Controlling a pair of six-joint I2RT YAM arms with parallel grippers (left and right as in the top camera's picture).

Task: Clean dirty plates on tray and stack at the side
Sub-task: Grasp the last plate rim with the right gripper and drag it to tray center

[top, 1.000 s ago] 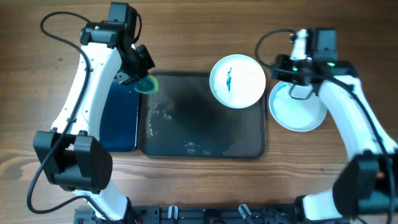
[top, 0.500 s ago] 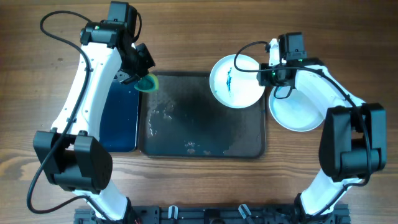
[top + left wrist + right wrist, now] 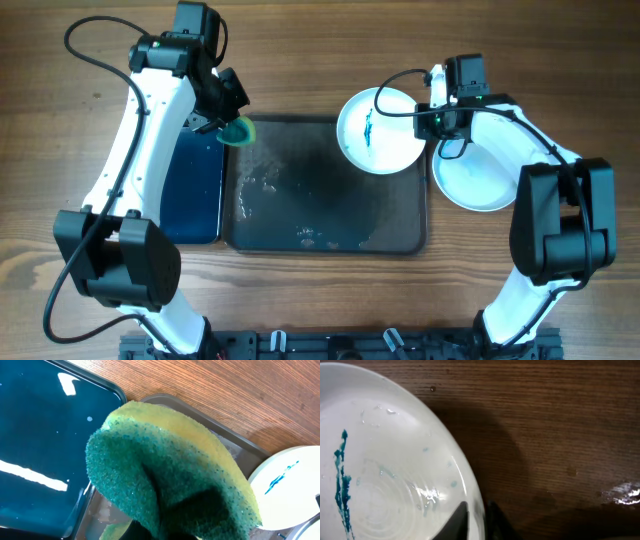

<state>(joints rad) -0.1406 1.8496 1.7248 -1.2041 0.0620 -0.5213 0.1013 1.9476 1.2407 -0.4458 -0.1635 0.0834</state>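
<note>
grainy wooden table (image 3: 300,60) bears a wet rectangular tray (image 3: 320,190), round white plate (image 3: 390,140).

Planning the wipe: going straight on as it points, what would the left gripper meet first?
Likely the dark tray, at its corner, sponge touching first; depth below the left gripper is unclear.

On the surface (image 3: 320,60), tray (image 3: 320,215) sits in the middle, board (image 3: 195,200) against its left side. sponge (image 3: 238,132) over tray's far-left corner. plate (image 3: 385,135) at far-right corner, maybe lifted. second plate (image 3: 480,185) right of tray.
</note>
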